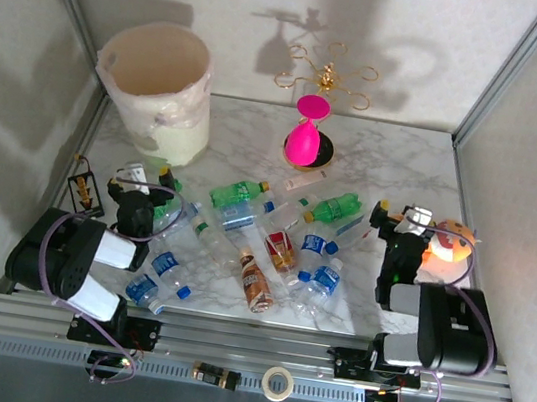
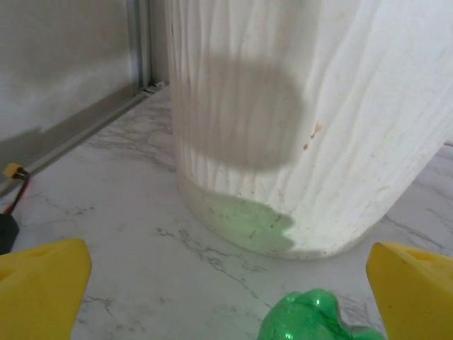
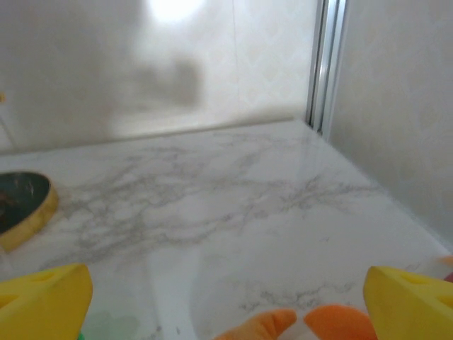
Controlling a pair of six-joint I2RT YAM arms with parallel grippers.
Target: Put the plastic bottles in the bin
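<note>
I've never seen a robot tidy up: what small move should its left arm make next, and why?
Probably lower the left pincer around the green bottle, ready to close. Its fingers stand wide open, the bottle lies low between them, and the bin stands right ahead.

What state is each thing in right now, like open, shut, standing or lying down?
bin: upright, top open.
plastic bottles: lying down, outside the bin.
left gripper: open, over a green bottle.
right gripper: open.
pink hourglass object: standing upright.
</note>
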